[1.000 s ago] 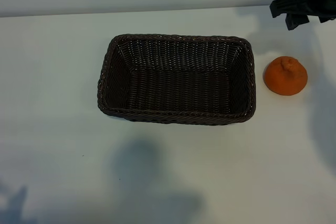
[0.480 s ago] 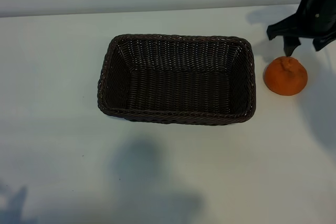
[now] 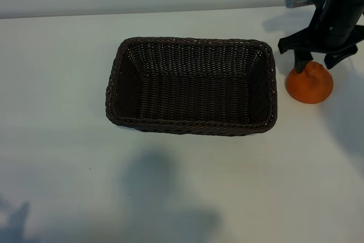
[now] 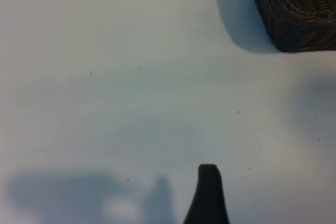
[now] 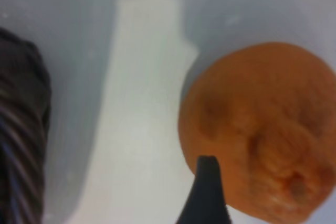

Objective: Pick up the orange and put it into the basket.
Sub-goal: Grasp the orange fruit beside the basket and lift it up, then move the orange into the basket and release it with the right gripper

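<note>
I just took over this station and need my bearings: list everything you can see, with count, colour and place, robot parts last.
basket: one, dark brown wicker, middle of the table, nothing in it
orange: one, orange, on the table just right of the basket, apart from it, stem nub up
table: one, white, under everything
right gripper: one, black, pointing down right over the orange, open, one finger at each side of the nub, not closed on it
left gripper: one, black, only a fingertip shows in the left wrist view, over bare table, away from the basket's corner; open, holding nothing
</note>
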Controlling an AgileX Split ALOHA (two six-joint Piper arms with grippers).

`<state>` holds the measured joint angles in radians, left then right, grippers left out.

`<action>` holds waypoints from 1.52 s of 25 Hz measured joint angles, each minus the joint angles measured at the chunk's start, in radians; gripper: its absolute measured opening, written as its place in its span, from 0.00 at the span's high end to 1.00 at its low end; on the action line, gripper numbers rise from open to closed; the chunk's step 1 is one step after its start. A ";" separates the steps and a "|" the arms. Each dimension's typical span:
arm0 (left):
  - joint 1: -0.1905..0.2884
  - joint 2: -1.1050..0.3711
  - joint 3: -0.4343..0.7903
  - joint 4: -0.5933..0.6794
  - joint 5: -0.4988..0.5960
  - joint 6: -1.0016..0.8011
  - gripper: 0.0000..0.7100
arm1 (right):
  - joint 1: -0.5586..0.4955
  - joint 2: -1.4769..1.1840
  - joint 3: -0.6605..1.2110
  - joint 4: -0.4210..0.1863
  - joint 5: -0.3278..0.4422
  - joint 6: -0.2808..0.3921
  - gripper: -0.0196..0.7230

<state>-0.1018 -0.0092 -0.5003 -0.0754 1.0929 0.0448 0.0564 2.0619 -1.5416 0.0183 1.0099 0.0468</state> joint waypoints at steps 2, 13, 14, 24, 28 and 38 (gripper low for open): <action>0.000 0.000 0.000 0.000 0.000 0.000 0.17 | 0.000 0.019 0.000 0.003 -0.001 -0.003 0.21; 0.000 0.000 0.000 0.000 0.000 -0.002 0.17 | 0.000 0.036 0.000 0.003 -0.016 -0.003 0.84; 0.000 0.000 0.000 0.000 0.000 -0.002 0.17 | 0.000 0.036 0.000 0.003 -0.016 -0.003 0.85; 0.000 0.000 0.000 0.000 0.000 -0.002 0.17 | 0.000 -0.017 0.000 -0.012 0.022 -0.004 0.85; 0.000 0.000 0.000 0.000 0.000 -0.002 0.17 | 0.000 -0.104 0.000 -0.013 0.048 -0.004 0.85; 0.000 0.000 0.000 0.000 0.000 -0.002 0.17 | 0.000 -0.313 0.000 0.021 0.106 -0.005 0.85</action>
<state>-0.1018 -0.0092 -0.5003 -0.0754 1.0929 0.0432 0.0564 1.7490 -1.5416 0.0395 1.1162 0.0416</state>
